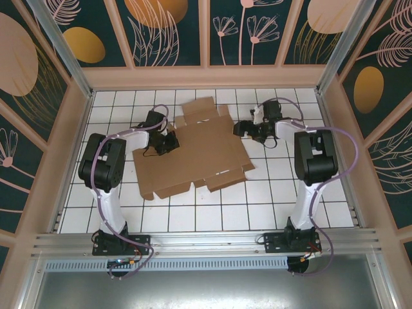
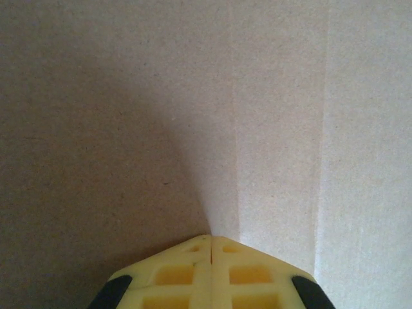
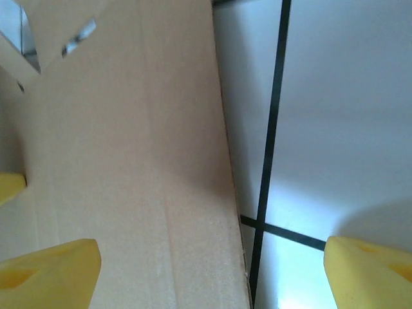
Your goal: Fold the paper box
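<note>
The paper box [image 1: 193, 151] lies as a flat brown die-cut cardboard sheet with flaps and creases on the white tiled table. My left gripper [image 1: 168, 143] rests on the sheet's left part; in the left wrist view its yellow fingertips [image 2: 211, 241] are pressed together, tip down against the cardboard [image 2: 161, 116], with nothing between them. My right gripper [image 1: 244, 129] hovers at the sheet's right edge, open: its yellow fingers [image 3: 55, 270] straddle the cardboard edge [image 3: 228, 193], one over the sheet, the other over bare tile.
Patterned walls with wooden frames [image 1: 206, 76] enclose the table on three sides. White tiles [image 1: 270, 199] with dark grout lines lie bare in front of and to the right of the sheet. A metal rail [image 1: 206, 241] carries both arm bases.
</note>
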Available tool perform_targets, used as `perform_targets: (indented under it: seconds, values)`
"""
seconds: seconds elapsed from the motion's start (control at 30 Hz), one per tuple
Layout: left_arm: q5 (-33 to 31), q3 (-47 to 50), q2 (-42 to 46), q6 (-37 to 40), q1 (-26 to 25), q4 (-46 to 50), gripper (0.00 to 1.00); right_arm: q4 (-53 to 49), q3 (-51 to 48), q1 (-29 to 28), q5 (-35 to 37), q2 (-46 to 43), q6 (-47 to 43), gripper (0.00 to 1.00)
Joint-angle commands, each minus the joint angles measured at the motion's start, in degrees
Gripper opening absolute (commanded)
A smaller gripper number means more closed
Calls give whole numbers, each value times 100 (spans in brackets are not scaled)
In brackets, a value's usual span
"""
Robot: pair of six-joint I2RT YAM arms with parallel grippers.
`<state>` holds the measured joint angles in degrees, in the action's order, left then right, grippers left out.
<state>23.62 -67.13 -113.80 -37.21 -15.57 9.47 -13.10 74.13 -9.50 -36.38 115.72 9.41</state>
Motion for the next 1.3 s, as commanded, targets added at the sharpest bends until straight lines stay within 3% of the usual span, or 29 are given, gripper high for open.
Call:
perform_targets:
  seconds: [0.0, 0.2, 0.33, 0.53, 0.6, 0.73, 1.0, 1.1, 1.27]
  values:
    - [-32, 116, -410, 66, -3, 142, 0, -317, 192, -87, -1202, 497, -169, 88]
    - [-16, 95, -431, 115, -6, 151, 0, -100, 199, -322, -2478, 759, 4, 82]
    - [-9, 95, -458, 102, 0, 143, 0, 109, 95, -327, -2514, 743, 237, 74]
    - [92, 164, -380, 15, -3, 36, 0, -143, 164, -372, -1691, 544, 230, 52]
    - [178, 241, -328, -82, 0, -75, 0, -474, 348, -431, -1147, 410, 70, 41]
    - [412, 468, -233, -392, -16, -407, 0, -1616, 1121, -703, 449, 284, -358, 29]
    - [687, 799, 22, -1074, -465, -987, 0, -3213, 2594, -1724, 4058, 579, -876, 27]
    - [698, 999, 304, -1420, -548, -1262, 0, -3368, 2932, -2142, 5383, 706, -1011, 27]
    - [214, 980, 1011, -1280, -459, -676, 0, -3373, 3251, -2655, 7183, 821, -1378, 28]
